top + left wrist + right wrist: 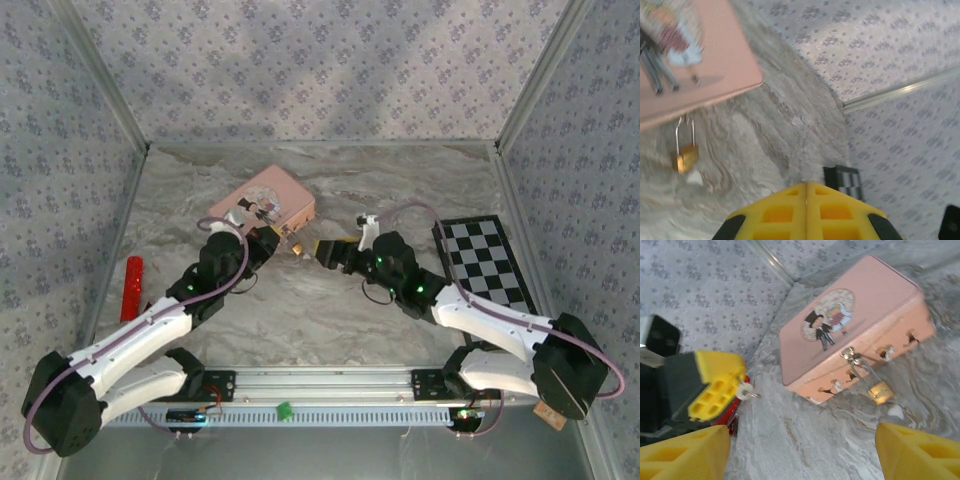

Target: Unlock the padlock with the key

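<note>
The right gripper [800, 442] sits closest in its own wrist view, its yellow fingers [687, 452] wide apart with nothing between them. Just beyond, to its left, the left gripper [720, 390] has its fingers pressed together. A small silvery key [746, 390] with a ring pokes from their tip, so it looks clamped on that. A red object [732, 415] lies on the table under it.

Farther on, the brass padlock [881, 391] rests on the marbled table [805, 415] against the front of the pink tin [875, 295]. Its thin shackle [860, 371] is hooked through the tin's clasp. From above, the padlock [297, 247] lies between the two grippers.

The padlock is probably light, rigid and smooth, and hung loosely, so it is likely to swing or slip when the key pushes at it. The open right gripper would best pinch the brass body across its flat faces, leaving the bottom free. I cannot make out the keyhole.
</note>
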